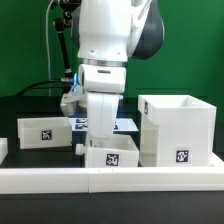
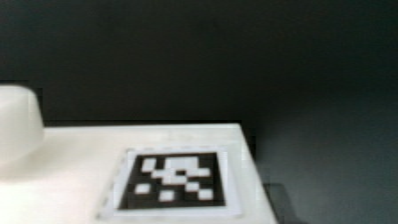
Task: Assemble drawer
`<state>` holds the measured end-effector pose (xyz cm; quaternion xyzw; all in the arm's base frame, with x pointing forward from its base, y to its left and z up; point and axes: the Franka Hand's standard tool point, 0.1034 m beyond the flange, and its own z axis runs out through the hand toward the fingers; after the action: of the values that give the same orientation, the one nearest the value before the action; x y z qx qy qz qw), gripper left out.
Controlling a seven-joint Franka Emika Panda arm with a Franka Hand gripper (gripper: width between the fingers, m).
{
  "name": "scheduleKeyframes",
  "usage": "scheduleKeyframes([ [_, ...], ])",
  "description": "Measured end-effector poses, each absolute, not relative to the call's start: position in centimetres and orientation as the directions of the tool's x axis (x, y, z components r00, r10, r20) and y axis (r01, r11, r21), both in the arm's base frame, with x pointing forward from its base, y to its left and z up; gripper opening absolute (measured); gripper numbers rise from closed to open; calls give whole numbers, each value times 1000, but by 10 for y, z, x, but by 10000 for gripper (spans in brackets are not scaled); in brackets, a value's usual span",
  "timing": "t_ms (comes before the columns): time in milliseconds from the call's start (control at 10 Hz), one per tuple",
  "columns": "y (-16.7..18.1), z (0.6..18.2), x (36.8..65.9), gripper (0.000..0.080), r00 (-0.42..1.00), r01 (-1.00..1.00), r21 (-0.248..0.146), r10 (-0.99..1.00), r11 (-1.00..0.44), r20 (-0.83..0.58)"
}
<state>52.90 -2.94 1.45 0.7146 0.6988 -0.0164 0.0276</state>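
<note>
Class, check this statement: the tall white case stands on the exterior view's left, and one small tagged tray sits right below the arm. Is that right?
Wrong in one respect: the tall case stands on the exterior view's right, not its left, as the exterior view shows. One small tagged tray does sit right below the arm.

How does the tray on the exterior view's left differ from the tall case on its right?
The left tray is low and small, while the case stands much taller and wider. The left tray sits on its own, while the case has the other tray close beside it. Both are white and open on top, and each has a square black-and-white tag on its near face.
</note>
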Motion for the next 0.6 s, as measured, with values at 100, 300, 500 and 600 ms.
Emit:
scheduleKeyframes([
  [100, -23, 15, 531, 42, 30, 999, 27, 998, -28, -61],
  [300, -15, 18, 536, 42, 29, 999, 27, 998, -27, -58],
  [500, -20, 19, 537, 42, 32, 999, 35, 998, -30, -57],
  [600, -26, 18, 537, 42, 33, 999, 35, 998, -31, -57],
])
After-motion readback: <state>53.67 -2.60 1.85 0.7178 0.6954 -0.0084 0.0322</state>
